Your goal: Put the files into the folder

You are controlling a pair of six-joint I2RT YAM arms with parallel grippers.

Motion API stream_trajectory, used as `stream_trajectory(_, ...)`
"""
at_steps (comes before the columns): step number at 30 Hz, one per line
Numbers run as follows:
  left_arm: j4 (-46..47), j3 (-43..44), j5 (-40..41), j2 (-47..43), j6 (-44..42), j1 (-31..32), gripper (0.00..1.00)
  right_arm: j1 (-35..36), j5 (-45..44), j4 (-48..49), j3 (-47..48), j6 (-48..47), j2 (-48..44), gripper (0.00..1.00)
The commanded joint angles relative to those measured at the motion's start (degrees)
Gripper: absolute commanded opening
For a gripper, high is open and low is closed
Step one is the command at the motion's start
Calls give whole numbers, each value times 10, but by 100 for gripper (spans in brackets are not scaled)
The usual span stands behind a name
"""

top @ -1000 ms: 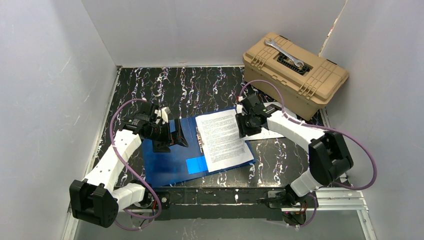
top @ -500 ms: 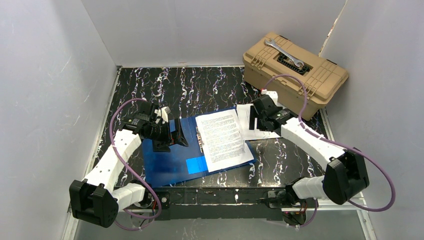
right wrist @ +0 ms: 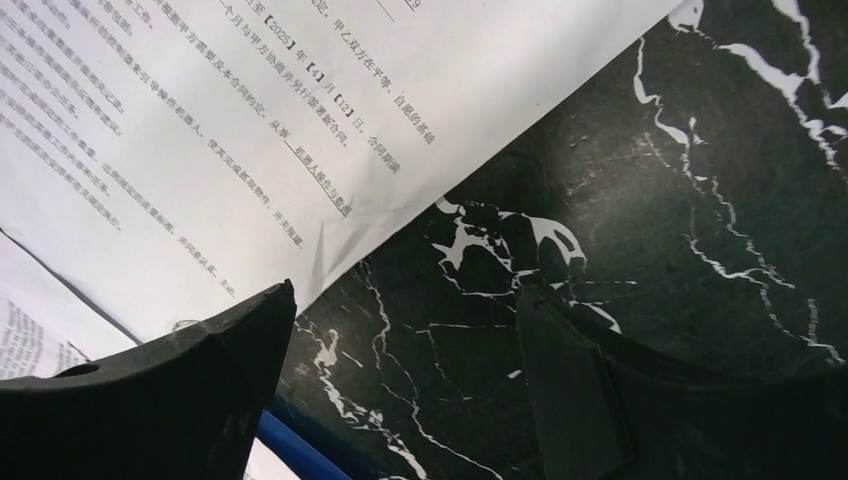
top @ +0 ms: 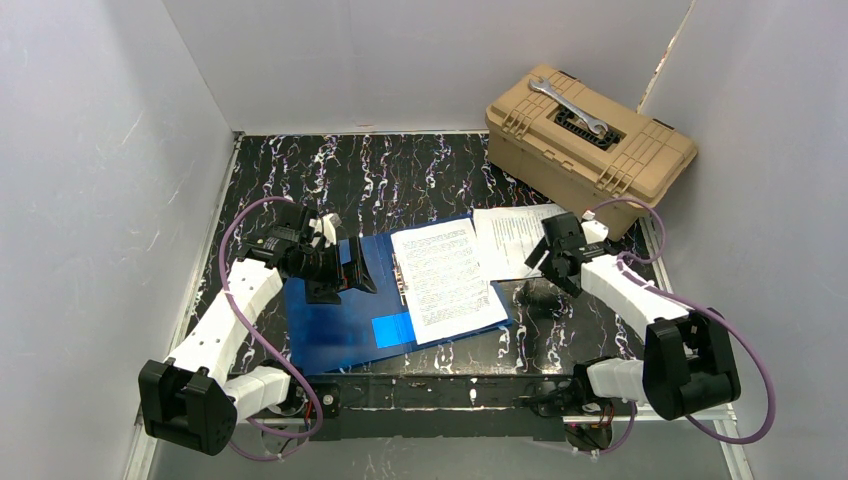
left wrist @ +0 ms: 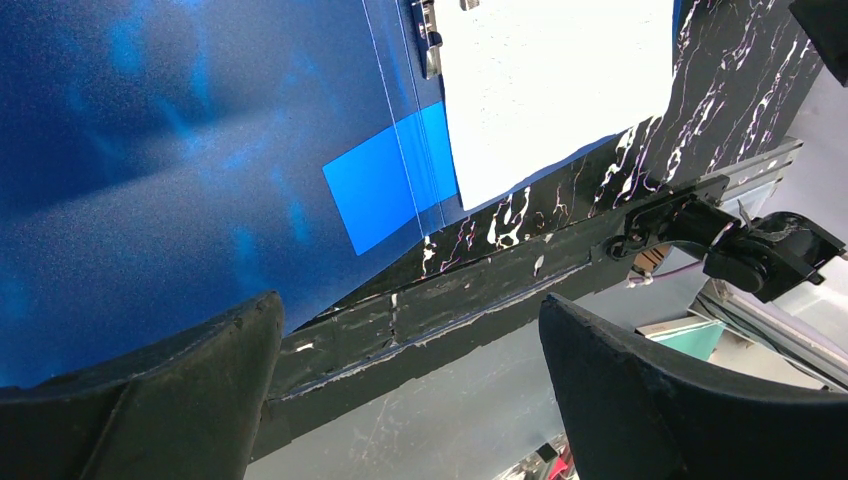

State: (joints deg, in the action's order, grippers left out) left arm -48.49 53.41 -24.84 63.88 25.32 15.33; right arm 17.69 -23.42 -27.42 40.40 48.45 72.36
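1. The folder [top: 335, 325] is glossy blue and lies open and flat at the centre of the top view. A lighter blue patch [top: 392, 328] sits near its spine, and a metal clip [left wrist: 428, 40] runs along the spine.
2. The files are white sheets dense with black print. One sheet [top: 446, 280] lies on the folder's right half. One loose sheet lies on the table just right of the folder, and it has a creased corner [right wrist: 330, 235].
3. The left gripper [top: 342, 280] hangs over the folder's left cover with its claw spread wide and holding nothing.
4. The right gripper [right wrist: 400, 390] is at the near corner of the loose sheet, also spread wide, with only paper and table between its fingers.
5. The folder's near edge runs close to the table's [top: 400, 170] near edge. Marbled black tabletop shows between the folder and the back wall. White walls close the left, back and right.
6. The tan toolbox [top: 600, 165] stands at the upper right with its lid shut and a wrench [top: 568, 107] lying on top.
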Motion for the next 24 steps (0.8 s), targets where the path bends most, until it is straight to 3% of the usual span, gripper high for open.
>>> stream_trajectory(1,-16,13,-11,-9,-9,-2,98,-7,3,61,-22,91,-10,89)
stream_trajectory(24,-24,16,0,-5,-14,-2,98,-37,-52,156,-74,209,63,75)
